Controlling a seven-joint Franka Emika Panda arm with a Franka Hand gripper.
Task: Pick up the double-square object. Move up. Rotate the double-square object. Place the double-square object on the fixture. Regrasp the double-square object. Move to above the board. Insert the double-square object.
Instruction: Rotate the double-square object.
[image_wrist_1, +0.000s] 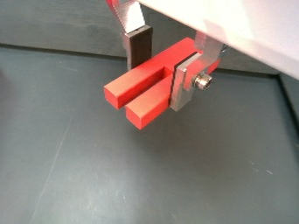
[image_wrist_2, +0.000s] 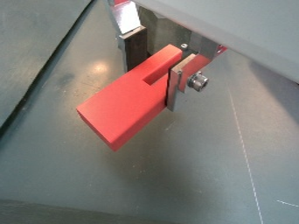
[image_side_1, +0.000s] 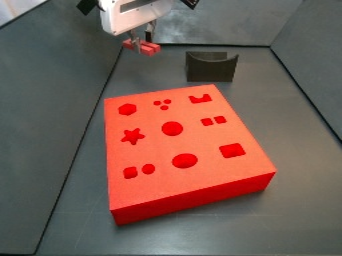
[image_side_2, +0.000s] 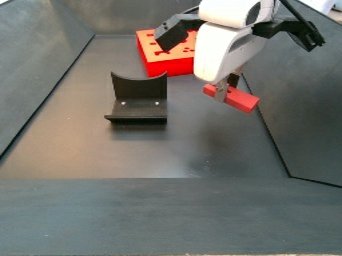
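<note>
The double-square object (image_wrist_1: 142, 91) is held between the two silver fingers of the gripper (image_wrist_1: 163, 66), which is closed partway along it; the rest of the block juts out free beyond the plates. In both wrist views the block is seen clamped on its sides, with a slot running along its middle, and nothing but bare dark floor (image_wrist_2: 70, 175) is seen beneath it.

In a side view the gripper (image_side_2: 230, 88) is seen hanging above the floor, and the block (image_side_2: 238, 98) is carried clear of the surface, near the sloping side wall (image_side_2: 287, 110). The fixture (image_side_2: 135, 100) stands apart from the block, with open floor between them. The board (image_side_2: 167, 55) lies behind the arm, close to the back wall.

In a side view from the opposite end, the block (image_side_1: 144, 45) is seen beyond the far edge of the board (image_side_1: 181, 150) and beside the fixture (image_side_1: 210, 66), not touching either. Open floor is left around all edges of the board.
</note>
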